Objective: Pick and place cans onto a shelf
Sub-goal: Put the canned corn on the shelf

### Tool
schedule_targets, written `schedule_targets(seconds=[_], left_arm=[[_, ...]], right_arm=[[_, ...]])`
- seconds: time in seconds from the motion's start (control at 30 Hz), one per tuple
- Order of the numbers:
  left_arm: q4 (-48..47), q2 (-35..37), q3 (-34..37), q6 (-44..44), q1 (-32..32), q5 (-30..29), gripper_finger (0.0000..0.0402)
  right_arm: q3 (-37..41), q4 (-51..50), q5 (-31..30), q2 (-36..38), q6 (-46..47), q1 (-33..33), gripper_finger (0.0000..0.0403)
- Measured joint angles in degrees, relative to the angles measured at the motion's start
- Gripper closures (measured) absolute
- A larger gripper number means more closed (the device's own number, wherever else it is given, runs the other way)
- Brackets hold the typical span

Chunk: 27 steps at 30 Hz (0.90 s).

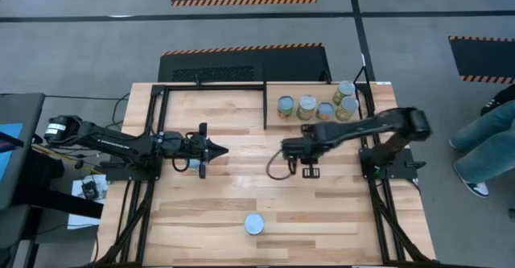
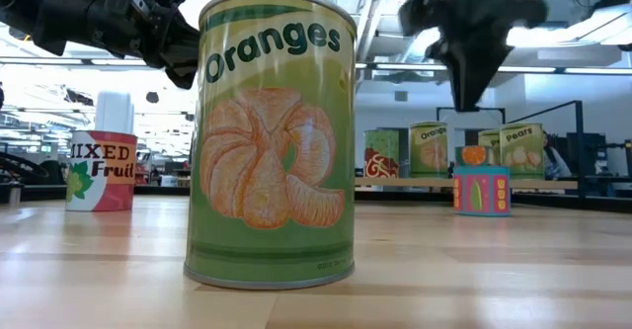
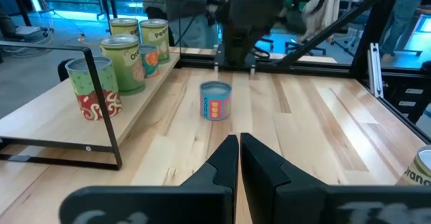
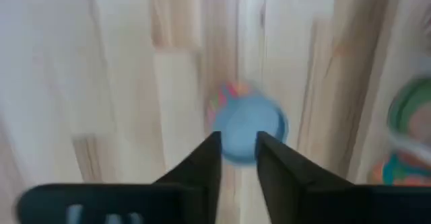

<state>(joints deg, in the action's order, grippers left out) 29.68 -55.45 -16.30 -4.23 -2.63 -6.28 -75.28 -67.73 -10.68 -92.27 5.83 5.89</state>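
**Carefully lining up over the small blue-topped tin**

Right now the right gripper [image 4: 237, 138] is hanging above the middle of the planked wooden table [image 1: 201, 212], pointing down over a small cylindrical tin with a pale blue round top and a colourful label [image 3: 215, 101]. The tin is standing upright on the boards, just off the light plywood shelf edged in black bars [image 1: 314, 89], where four taller green-labelled cans [image 1: 306, 106] are standing. The jaws are standing only slightly parted, gripping nothing, and the gap is looking narrower than the tin's top. To my eye the grasp is calling for a wider spread first, then a straight descent with the tin centred between the fingers, so that neither tip is landing on the lid or nudging it over. The left gripper [image 3: 239, 140] is waiting nearby, jaws pressed together. A tall green "Oranges" can [image 1: 254, 224] is standing alone near the table's front edge.
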Motion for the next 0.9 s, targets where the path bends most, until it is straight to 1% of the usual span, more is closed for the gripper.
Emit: schedule_targets(seconds=[0.1, 0.13, 0.17, 0.27, 0.33, 0.4, 0.5, 0.57, 0.77, 0.9], left_arm=[[-0.5, 0.0, 0.0, 0.0, 0.0, 0.0, 0.0395], [-0.5, 0.0, 0.0, 0.0, 0.0, 0.0, 0.0395], [-0.5, 0.0, 0.0, 0.0, 0.0, 0.0, 0.0395], [-0.2, 0.0, 0.0, -0.1, 0.0, 0.0, 0.0395], [0.1, 0.0, 0.0, -0.1, 0.0, 0.0, 0.0395], [0.5, 0.0, 0.0, -0.1, 0.0, 0.0, 0.0395], [1.1, 0.0, 0.0, -0.1, 0.0, -0.1, 0.0395], [1.0, 0.0, 0.0, 0.1, 0.0, -0.1, 0.0395], [1.0, 0.0, 0.0, 0.4, 0.0, -0.2, 0.0395], [0.9, 0.0, 0.0, 0.5, 0.0, -0.2, 0.0395]], right_arm=[[9.3, 14.5, 0.1, 8.1, 1.5, 2.6, 0.0368], [12.6, 19.6, 0.1, 10.9, 2.1, 3.5, 0.0384], [15.9, 24.4, 0.3, 13.5, 2.9, 4.3, 0.0391], [24.3, 34.9, 0.2, 20.5, 7.1, 6.1, 0.038], [27.9, 38.3, 0.2, 24.0, 11.2, 6.8, 0.0368], [29.3, 37.8, -0.1, 26.0, 14.0, 7.1, 0.0353], [29.7, 33.2, -3.9, 26.7, 16.5, 7.2, 0.0324], [29.7, 31.1, -5.9, 25.9, 16.6, 6.7, 0.0299], [29.7, 26.3, -5.9, 19.6, 15.4, 3.6, 0.0227], [29.7, 26.3, -5.8, 14.6, 13.4, 1.9, 0.0207]])
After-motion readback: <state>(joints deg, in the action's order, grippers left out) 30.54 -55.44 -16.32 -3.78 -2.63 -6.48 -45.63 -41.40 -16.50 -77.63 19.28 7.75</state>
